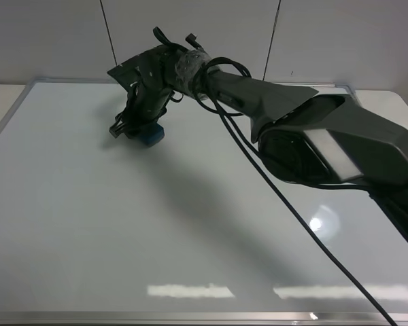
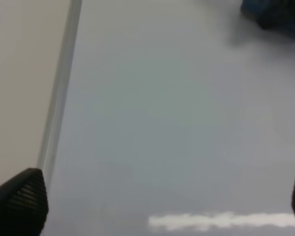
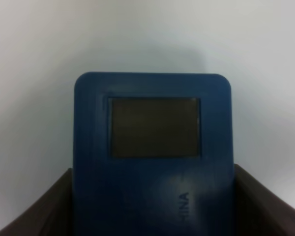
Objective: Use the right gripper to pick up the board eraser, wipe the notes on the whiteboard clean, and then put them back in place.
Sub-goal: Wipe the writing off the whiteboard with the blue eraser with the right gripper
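My right gripper (image 1: 137, 128) reaches across to the far left part of the whiteboard (image 1: 122, 224). It is shut on the blue board eraser (image 1: 151, 135), which rests on or just above the board surface. In the right wrist view the eraser (image 3: 152, 147) sits between the two dark fingers (image 3: 34, 211), with the white board beyond it. No red notes show in any view. My left gripper (image 2: 157, 206) is open and empty over the board near its silver frame (image 2: 59, 98). The eraser (image 2: 273, 14) is far from it.
The right arm's body (image 1: 326, 142) and a black cable (image 1: 292, 210) stretch over the right half of the board. A pale table (image 1: 0, 102) shows beyond the frame. A panelled wall (image 1: 190, 27) stands behind the board.
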Robot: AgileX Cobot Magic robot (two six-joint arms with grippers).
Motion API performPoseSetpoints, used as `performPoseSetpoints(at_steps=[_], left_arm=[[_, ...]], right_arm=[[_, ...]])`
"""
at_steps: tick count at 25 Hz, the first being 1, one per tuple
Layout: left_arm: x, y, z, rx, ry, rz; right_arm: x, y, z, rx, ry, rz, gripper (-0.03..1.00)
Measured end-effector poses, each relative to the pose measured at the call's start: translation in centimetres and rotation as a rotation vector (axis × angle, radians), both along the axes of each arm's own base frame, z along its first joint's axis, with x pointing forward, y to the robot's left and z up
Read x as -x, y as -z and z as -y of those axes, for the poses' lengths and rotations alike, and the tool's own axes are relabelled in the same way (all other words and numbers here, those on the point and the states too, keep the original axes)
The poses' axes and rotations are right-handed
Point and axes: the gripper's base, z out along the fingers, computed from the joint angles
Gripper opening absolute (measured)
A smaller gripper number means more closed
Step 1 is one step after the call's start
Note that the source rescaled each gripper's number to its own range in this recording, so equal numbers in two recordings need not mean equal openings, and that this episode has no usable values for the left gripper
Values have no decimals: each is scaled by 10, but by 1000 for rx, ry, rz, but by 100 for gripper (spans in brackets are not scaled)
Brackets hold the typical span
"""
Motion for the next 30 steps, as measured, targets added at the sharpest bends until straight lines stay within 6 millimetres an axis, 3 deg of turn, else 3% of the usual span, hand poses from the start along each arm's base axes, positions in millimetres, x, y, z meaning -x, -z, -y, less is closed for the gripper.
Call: performPoseSetpoints(at_steps=[6, 13, 30], left_arm=[[0, 0, 0, 1, 0, 0], [0, 0, 0, 1, 0, 0], [0, 0, 0, 1, 0, 0]], right_arm=[[43, 3, -31, 48, -234, -51, 1], [67, 1, -35, 129, -317, -155, 1], [64, 0, -23, 224, -32, -216, 1]])
